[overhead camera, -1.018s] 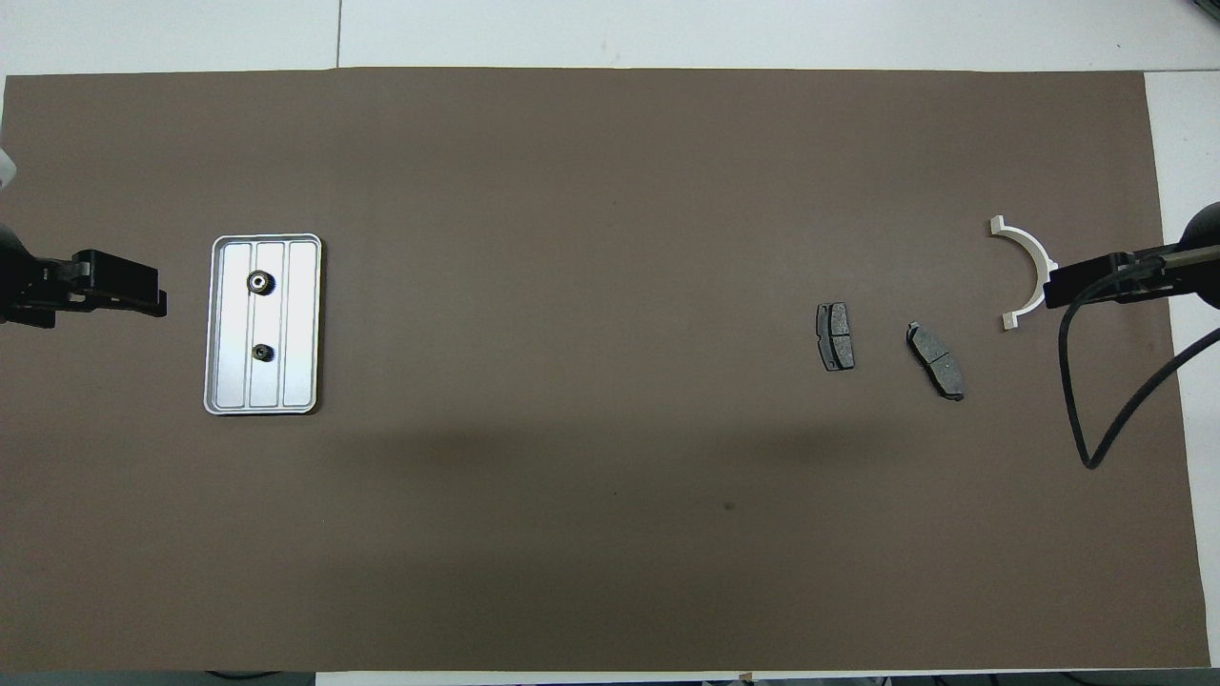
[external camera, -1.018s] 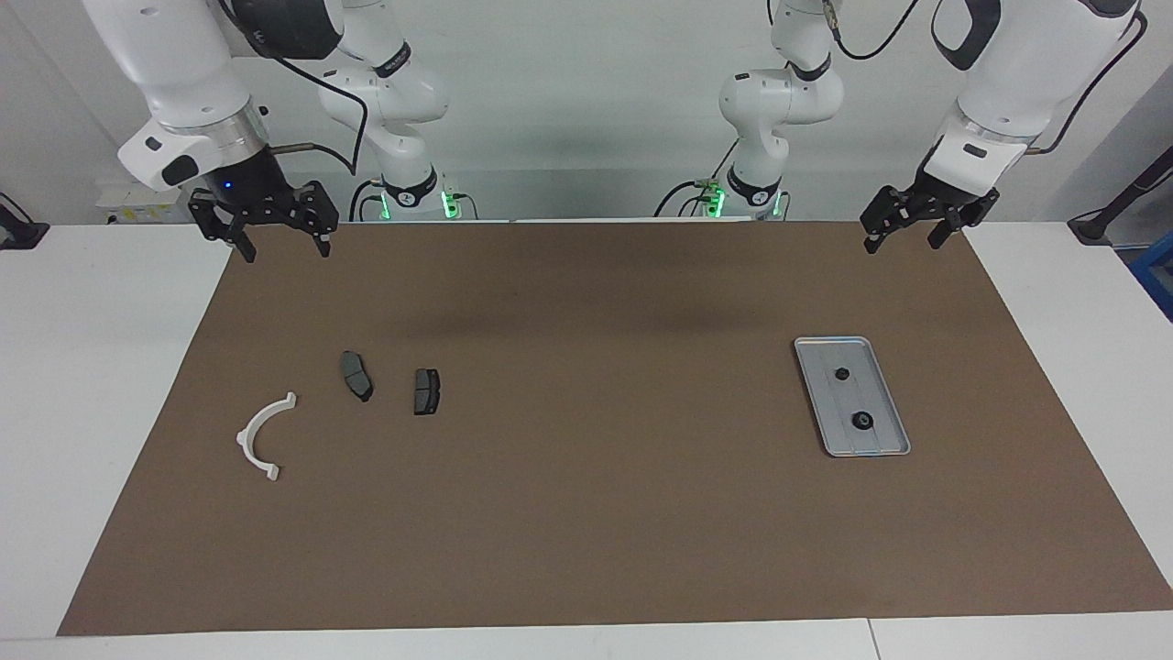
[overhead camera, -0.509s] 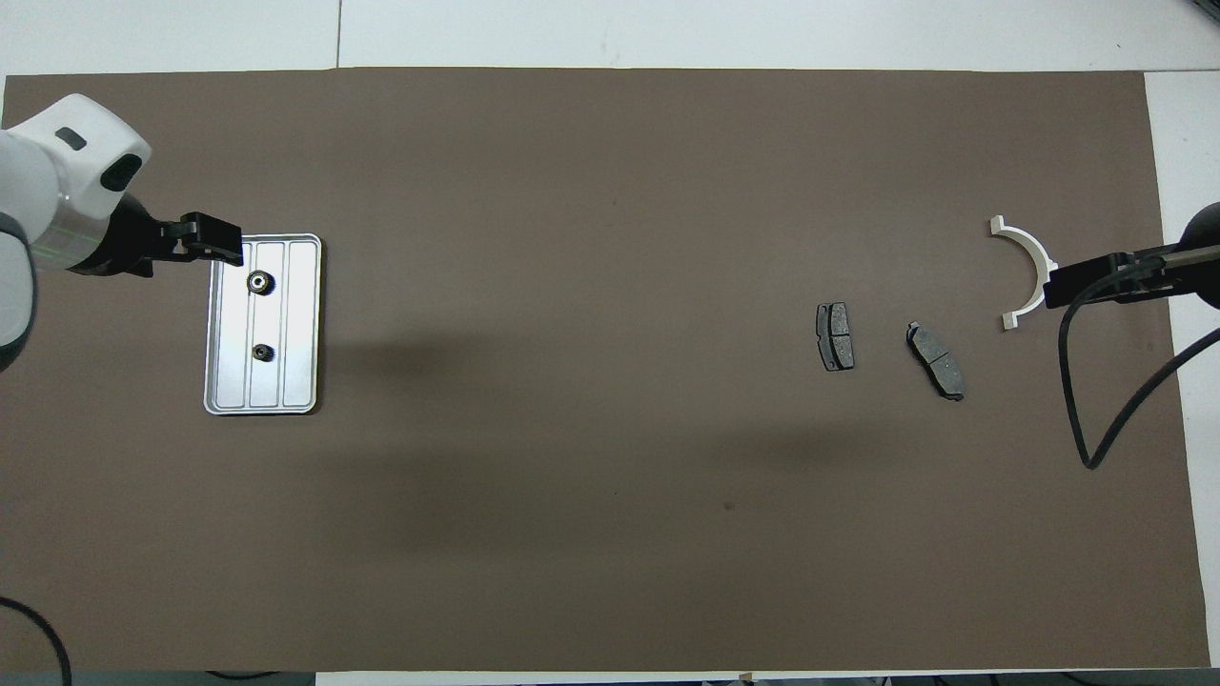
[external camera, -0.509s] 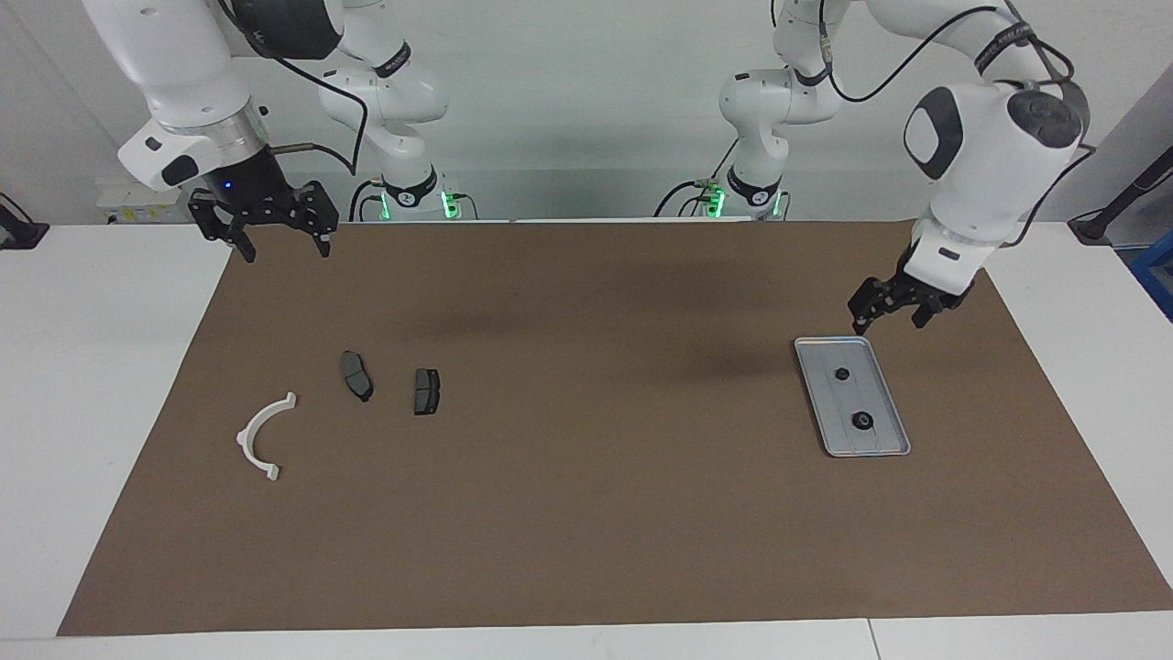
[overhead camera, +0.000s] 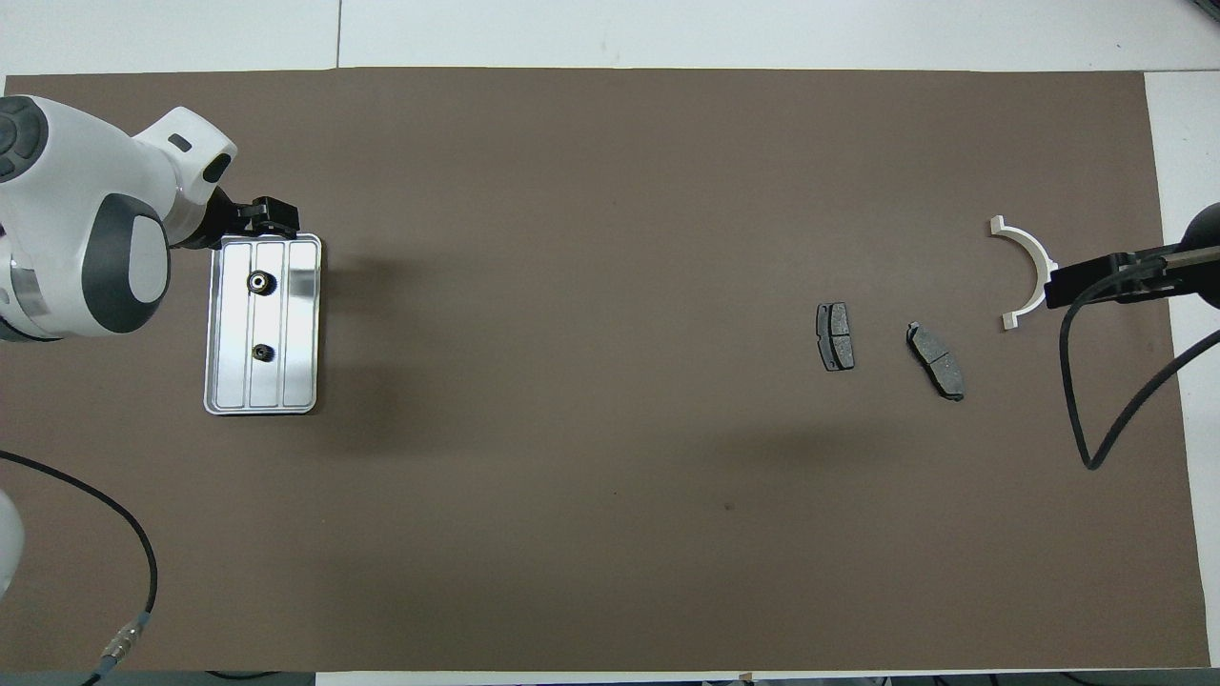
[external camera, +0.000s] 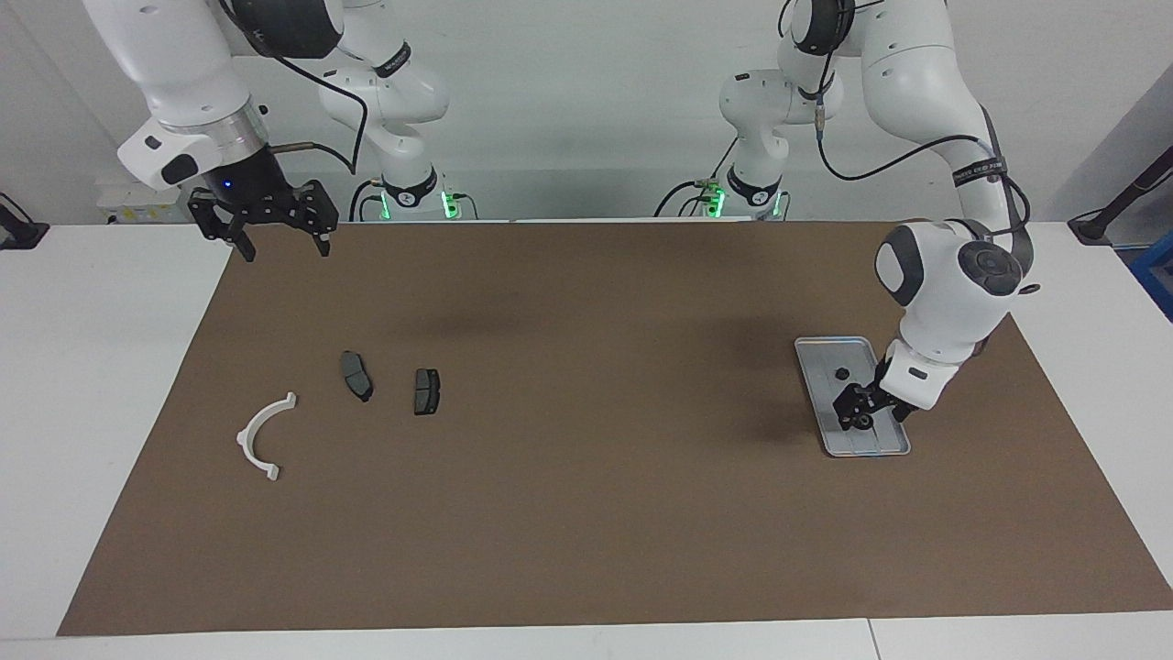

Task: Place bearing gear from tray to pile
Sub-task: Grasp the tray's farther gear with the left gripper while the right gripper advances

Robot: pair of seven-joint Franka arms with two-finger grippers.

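Note:
The silver tray (external camera: 818, 367) (overhead camera: 300, 324) lies toward the left arm's end of the table. Two small dark bearing gears rest in it. One gear (external camera: 840, 373) (overhead camera: 261, 353) is nearer to the robots. The other gear (overhead camera: 259, 282) sits toward the tray's far end, and in the facing view my left gripper (external camera: 857, 414) (overhead camera: 272, 221) hangs low over it, open and holding nothing. The pile lies toward the right arm's end: a white half-ring bracket (external camera: 261, 438) (overhead camera: 1029, 262) and two dark pads (external camera: 356, 375) (external camera: 426, 391). My right gripper (external camera: 272, 240) (overhead camera: 1053, 286) waits, raised and open.
A brown mat (external camera: 586, 477) covers most of the white table. The left arm's white wrist and elbow (external camera: 948, 284) lean over the mat beside the tray. A black cable (overhead camera: 1096, 400) loops down from the right arm.
The left arm has swung down from the mat's robot-side corner to low over the tray's farther gear, still open. The right arm has not moved.

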